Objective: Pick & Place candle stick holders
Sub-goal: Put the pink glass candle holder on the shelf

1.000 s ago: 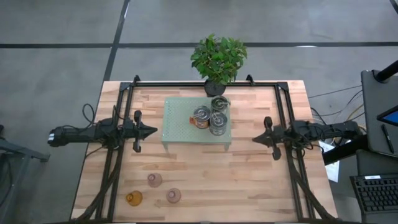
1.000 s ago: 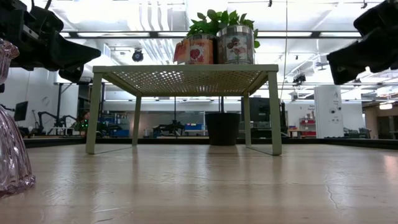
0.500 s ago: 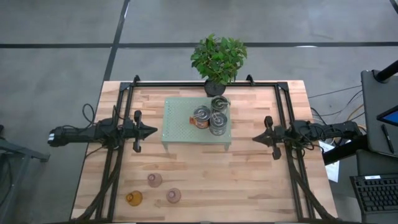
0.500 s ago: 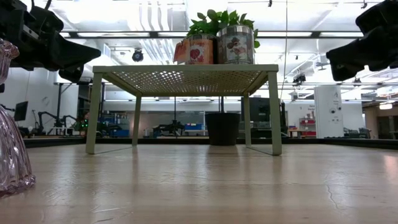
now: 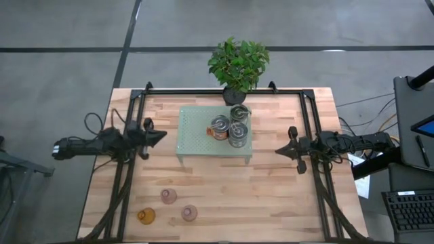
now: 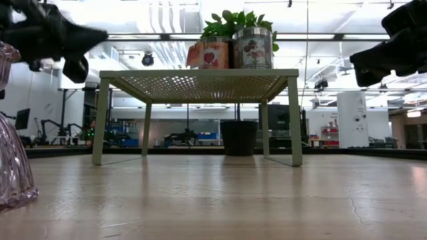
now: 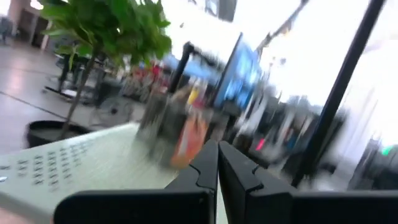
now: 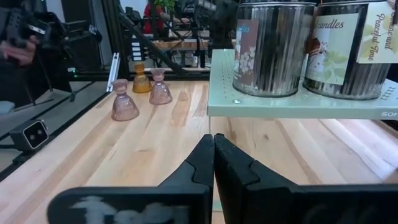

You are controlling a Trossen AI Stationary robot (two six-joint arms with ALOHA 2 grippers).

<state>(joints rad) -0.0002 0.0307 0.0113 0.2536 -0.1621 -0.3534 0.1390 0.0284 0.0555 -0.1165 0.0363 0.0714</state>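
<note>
Three shiny silver holders [image 5: 230, 127] stand together on the pale green perforated stand [image 5: 193, 139]; two of them show in the right wrist view [image 8: 271, 46]. Two pinkish glass holders [image 5: 168, 196] [image 5: 189, 213] and an amber one [image 5: 145, 216] stand on the table near its front left corner. My left gripper [image 5: 163, 135] is shut and empty, in the air left of the stand. My right gripper [image 5: 278, 150] is shut and empty, right of the stand.
A leafy plant in a black pot [image 5: 237, 61] stands at the far edge behind the stand. Black frame rails [image 5: 132, 169] run along the table's left, right and far sides. Bare wood [image 5: 237, 196] lies between the stand and the near edge.
My left gripper has risen and tilted its fingertips upward, moving fast enough to blur. It has stayed shut. The holders have not moved.
</note>
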